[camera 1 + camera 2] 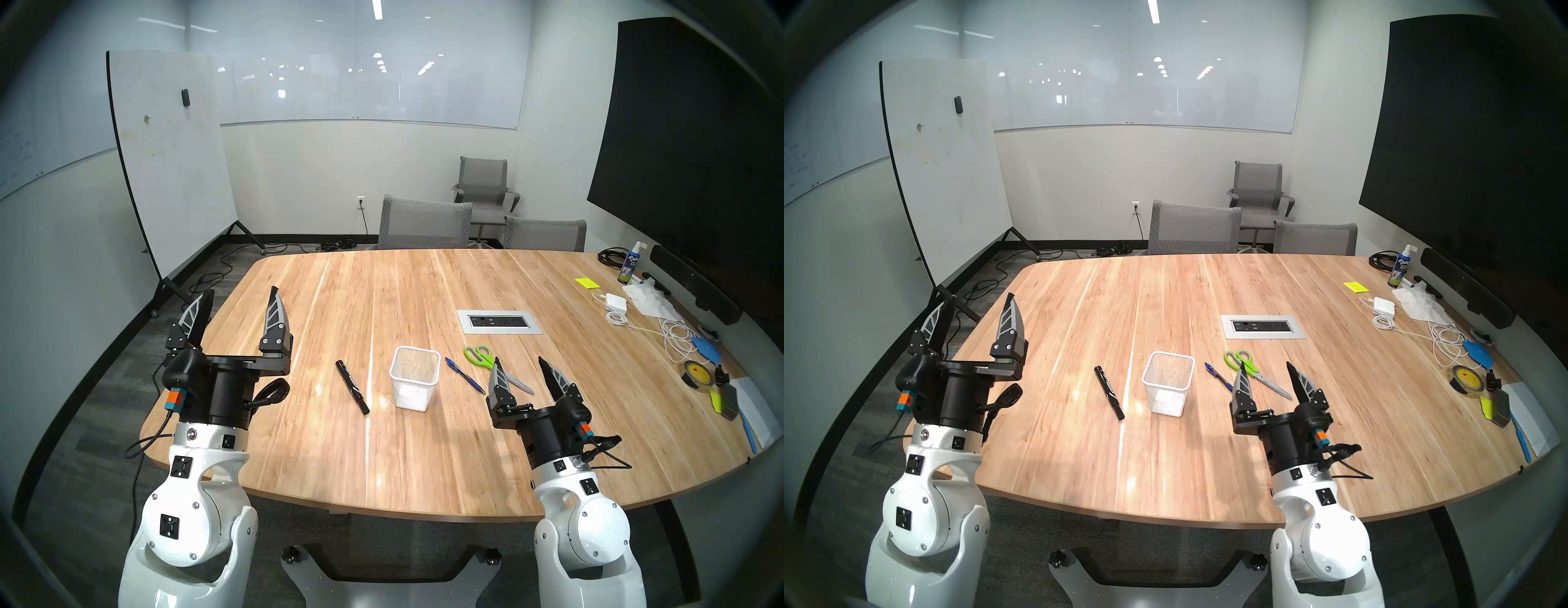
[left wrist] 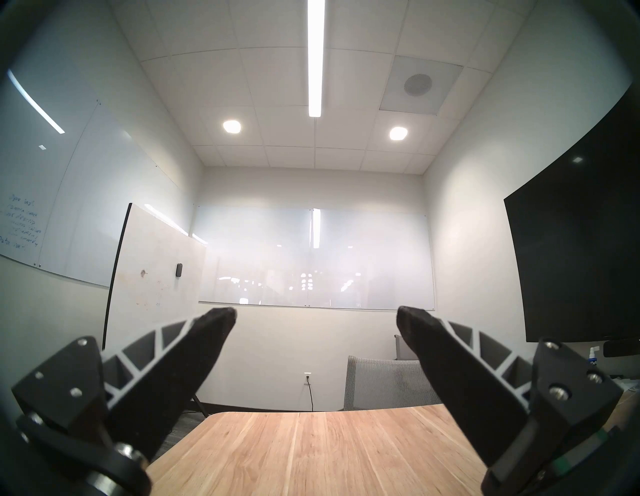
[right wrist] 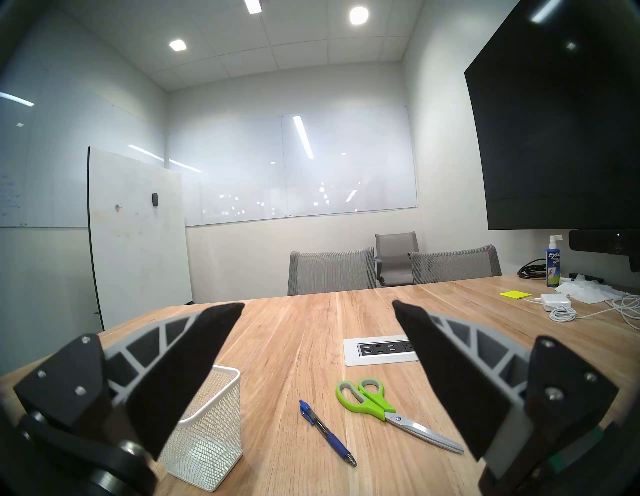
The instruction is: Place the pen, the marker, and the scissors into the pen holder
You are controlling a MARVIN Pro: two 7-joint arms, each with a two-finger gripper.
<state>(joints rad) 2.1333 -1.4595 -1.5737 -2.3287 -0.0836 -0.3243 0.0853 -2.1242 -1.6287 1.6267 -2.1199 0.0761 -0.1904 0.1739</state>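
Nearest, the right gripper (image 1: 521, 366) hangs spread and empty — as does the left gripper (image 1: 241, 295). Right of the square white wire-mesh pen holder (image 1: 413, 378), the slim dark-blue pen (image 1: 464, 375) and green-handled scissors (image 1: 494, 366) lie slantwise, closest to the right gripper; the thick black marker (image 1: 352, 386) lies left.

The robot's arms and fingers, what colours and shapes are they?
The arms are glossy white rounded shells with small black square patches, then a black cylinder wrist. The left gripper and the right gripper each have two pointed black fingers with grey ribbed backs. Each wrist carries a small orange-and-teal block and looping black cables.
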